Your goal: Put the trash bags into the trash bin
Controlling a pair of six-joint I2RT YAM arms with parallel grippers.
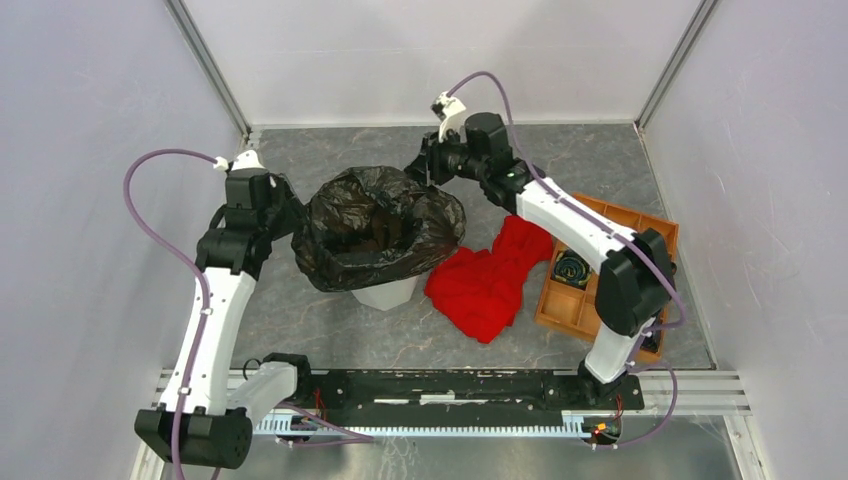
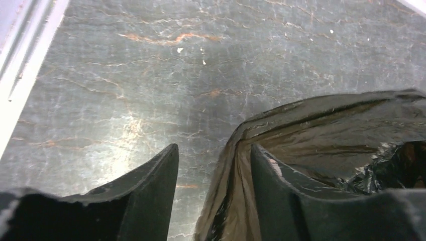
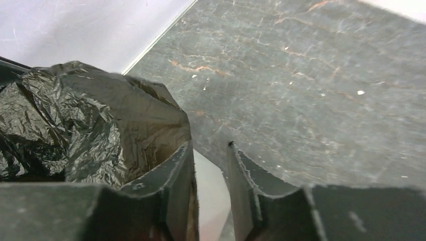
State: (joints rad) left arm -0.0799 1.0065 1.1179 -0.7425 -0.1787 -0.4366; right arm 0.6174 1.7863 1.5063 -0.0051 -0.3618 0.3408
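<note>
Black trash bag (image 1: 375,225) drapes over the white bin (image 1: 388,292); red cloth (image 1: 490,280) just beside, orange tray (image 1: 570,310) beyond. Left gripper (image 2: 213,150) spread, straddling the bag's edge; right gripper (image 3: 211,145) slightly parted against the bag

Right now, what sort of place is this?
Likely a lab test cell: plain white walls box in a stone-patterned table, with two robot arms bolted to a rail at its near edge.

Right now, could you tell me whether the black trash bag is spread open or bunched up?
Spread open: the trash bag drapes over the white bin, its mouth gaping upward around a dark hollow.
</note>
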